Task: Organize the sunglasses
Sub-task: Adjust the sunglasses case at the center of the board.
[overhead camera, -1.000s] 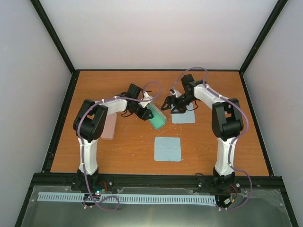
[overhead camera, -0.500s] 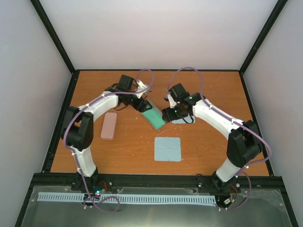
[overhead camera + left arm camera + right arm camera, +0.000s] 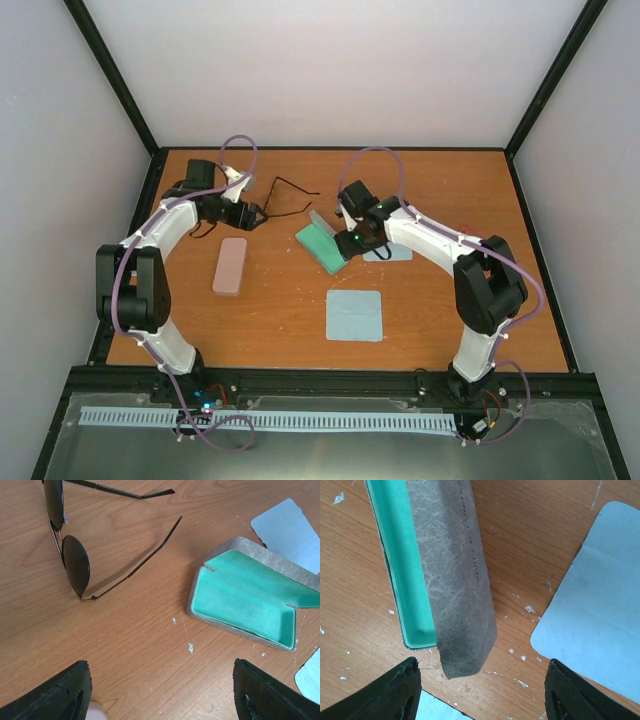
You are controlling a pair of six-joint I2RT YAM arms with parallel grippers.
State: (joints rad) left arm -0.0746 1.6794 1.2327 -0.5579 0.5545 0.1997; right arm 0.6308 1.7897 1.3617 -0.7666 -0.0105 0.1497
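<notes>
In the left wrist view the sunglasses (image 3: 76, 566) are seen unfolded on the table (image 3: 130, 630), at eleven o'clock from the left gripper (image 3: 161, 682) (the nearer one), which is spread wide and empty; their lens bar runs twelve-to-six; the right gripper (image 3: 481, 675) is spread astride the open case (image 3: 460, 580), nothing being gripped.

Sunglasses (image 3: 76, 565) lie at rear of table (image 3: 440, 180), left of open case (image 3: 242, 600). Closed case (image 3: 230, 265) front-left. One cloth (image 3: 355, 315) before open case, another cloth (image 3: 600, 605) just right.
</notes>
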